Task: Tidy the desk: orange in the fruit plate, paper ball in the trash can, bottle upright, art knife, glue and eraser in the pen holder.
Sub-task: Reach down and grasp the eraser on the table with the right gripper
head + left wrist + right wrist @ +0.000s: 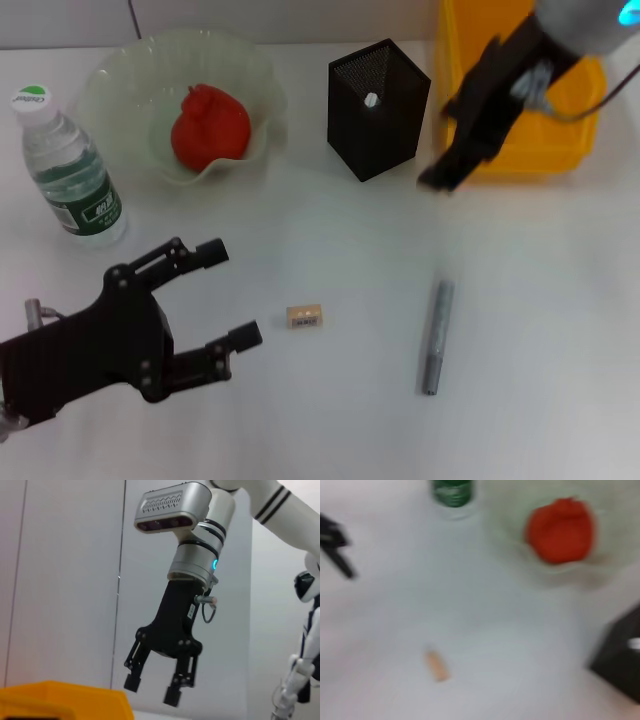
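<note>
The orange (210,125) lies in the pale green fruit plate (120,70). The bottle (65,170) stands upright at the left. A tan eraser (304,317) and the grey art knife (435,335) lie on the table. The black mesh pen holder (378,115) has a small white tip showing inside. My left gripper (230,293) is open and empty, just left of the eraser. My right gripper (445,175) hangs in the air right of the pen holder; the left wrist view shows it (152,687) open and empty. The paper ball is not in view.
A yellow bin (520,140) stands at the back right, behind my right arm; it also shows in the left wrist view (60,700). The right wrist view shows the orange (560,530), the eraser (436,666) and the pen holder (620,665).
</note>
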